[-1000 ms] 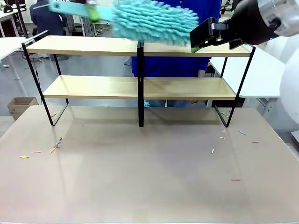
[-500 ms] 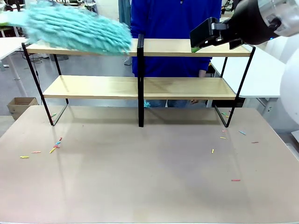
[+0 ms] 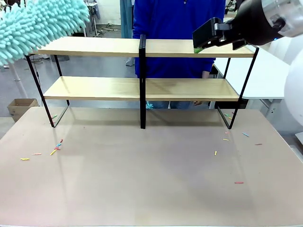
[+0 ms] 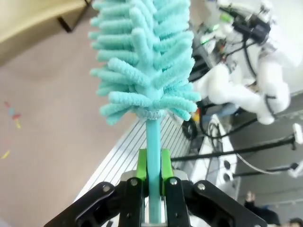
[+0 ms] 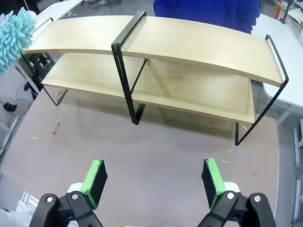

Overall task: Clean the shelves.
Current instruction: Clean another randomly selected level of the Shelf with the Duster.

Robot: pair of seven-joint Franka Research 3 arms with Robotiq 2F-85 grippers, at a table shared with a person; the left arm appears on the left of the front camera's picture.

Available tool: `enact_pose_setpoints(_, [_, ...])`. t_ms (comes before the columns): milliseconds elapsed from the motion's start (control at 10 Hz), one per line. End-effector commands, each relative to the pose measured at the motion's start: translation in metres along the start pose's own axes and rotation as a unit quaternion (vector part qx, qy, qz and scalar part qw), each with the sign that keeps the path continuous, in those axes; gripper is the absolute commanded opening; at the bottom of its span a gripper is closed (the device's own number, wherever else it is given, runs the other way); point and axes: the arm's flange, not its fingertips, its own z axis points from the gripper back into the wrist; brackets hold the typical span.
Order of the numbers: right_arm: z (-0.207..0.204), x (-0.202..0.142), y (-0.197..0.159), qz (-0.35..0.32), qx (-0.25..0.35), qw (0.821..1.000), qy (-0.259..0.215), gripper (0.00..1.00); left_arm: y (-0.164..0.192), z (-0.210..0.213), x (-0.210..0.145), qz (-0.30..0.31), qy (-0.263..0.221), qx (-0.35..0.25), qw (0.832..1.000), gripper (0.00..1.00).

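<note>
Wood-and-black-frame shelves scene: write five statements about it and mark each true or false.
1. The left gripper is shut on the handle of the fluffy turquoise microfibre duster. True.
2. The right gripper holds a cloth. False: its green-padded fingers are apart and hold nothing.
3. The duster head is at the left end of the two-tier light-wood shelves in the thin black frame. True.
4. Boxes stand on the lower shelf board. False: both boards are bare.
5. Small coloured bits lie scattered on the beige-brown tabletop. True.
</note>
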Motion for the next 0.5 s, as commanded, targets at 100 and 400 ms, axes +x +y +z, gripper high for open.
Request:
enact_pose_setpoints(100, [0.0, 0.0, -0.001, -0.001, 0.0, 1.0, 0.0, 1.0, -0.011, 0.001, 0.003, -0.003, 0.029, 0.013, 0.999, 0.13])
enact_pose_setpoints(400, [0.0, 0.0, -0.001, -0.001, 0.0, 1.0, 0.0, 1.0, 0.014, 0.013, 0.026, -0.008, -0.019, 0.01, 1.0, 0.13])
